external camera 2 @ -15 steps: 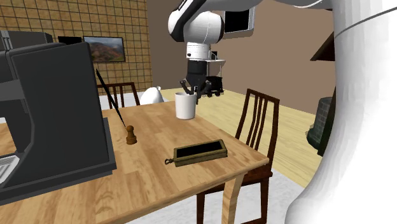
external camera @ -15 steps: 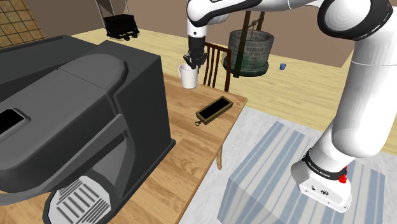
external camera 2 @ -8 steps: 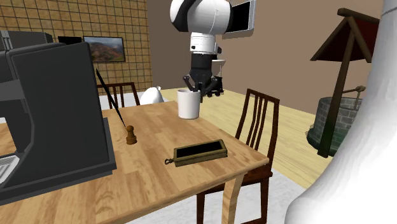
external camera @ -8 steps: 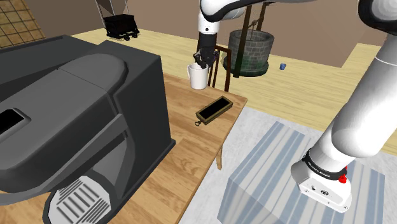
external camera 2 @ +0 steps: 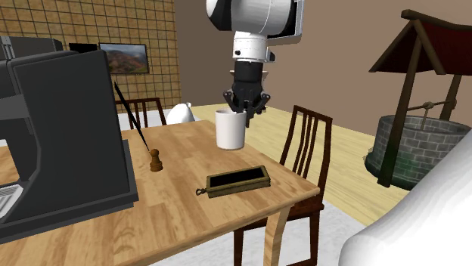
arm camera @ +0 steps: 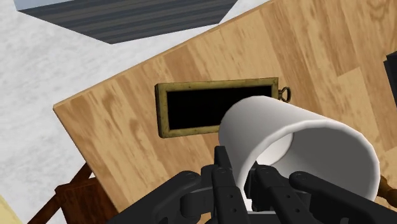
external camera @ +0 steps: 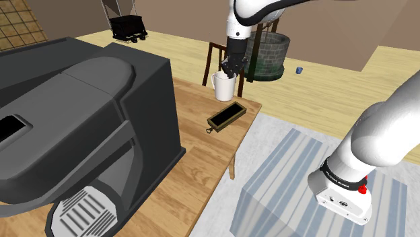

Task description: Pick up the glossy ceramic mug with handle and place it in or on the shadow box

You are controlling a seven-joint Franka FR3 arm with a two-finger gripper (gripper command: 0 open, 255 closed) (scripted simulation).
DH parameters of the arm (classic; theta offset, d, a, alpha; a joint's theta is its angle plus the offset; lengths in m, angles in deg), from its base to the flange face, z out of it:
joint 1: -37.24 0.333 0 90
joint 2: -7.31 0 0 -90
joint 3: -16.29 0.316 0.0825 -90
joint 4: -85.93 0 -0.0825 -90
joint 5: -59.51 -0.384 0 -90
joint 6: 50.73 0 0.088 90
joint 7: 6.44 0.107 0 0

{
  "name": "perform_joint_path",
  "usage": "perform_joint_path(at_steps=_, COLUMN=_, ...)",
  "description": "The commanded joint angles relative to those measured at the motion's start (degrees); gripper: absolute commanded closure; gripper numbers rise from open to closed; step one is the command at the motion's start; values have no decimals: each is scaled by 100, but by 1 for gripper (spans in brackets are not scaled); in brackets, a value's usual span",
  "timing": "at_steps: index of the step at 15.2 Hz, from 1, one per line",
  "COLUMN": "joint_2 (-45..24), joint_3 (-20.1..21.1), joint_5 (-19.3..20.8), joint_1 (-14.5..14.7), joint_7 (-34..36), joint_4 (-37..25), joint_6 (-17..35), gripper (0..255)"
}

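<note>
In the shoulder view, the gripper [external camera: 231, 68] points straight down with its fingers closed on the rim of a plain white mug [external camera: 225, 87], whose handle faces the view's left. The mug hangs near the far edge of the wooden worktop [external camera: 202, 155], just beyond the far end of the shadow box [external camera: 225, 116]. A large dark coffee machine [external camera: 81, 128] takes up the view's left. A stone well [external camera: 266, 54] stands on the floor behind the arm.

In the second exterior view, the gripper [external camera 2: 244, 109] is clamped on the mug [external camera 2: 230, 130] at the top of its rim. The mug is upright, low over the worktop [external camera 2: 181, 204]; I cannot tell whether its base touches the wood. The shadow box [external camera 2: 237, 181] lies flat nearer the camera, apart from the mug. A small brown chess pawn stands beside the coffee machine [external camera 2: 68, 128], and a wooden chair [external camera 2: 304, 140] sits at the worktop's edge.

In the wrist view, the gripper [arm camera: 245, 183] pinches the mug [arm camera: 299, 149] by its wall. The mug overlaps one end of the brass-framed shadow box [arm camera: 197, 108], which lies on the worktop [arm camera: 121, 133].
</note>
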Motion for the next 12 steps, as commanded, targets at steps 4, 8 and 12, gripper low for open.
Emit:
perform_joint_path(at_steps=4, joint_2=-23, joint_3=7, joint_5=-14, joint_1=5, joint_7=-28, joint_4=357, joint_6=379, gripper=255)
perform_joint_path(at_steps=8, joint_2=-113, joint_3=14, joint_5=-20, joint_1=9, joint_7=-47, joint_4=576, joint_6=688, gripper=255)
perform_joint_path(at_steps=12, joint_2=-224, joint_3=22, joint_5=-26, joint_1=13, joint_7=-65, joint_4=776, joint_6=999, gripper=255)
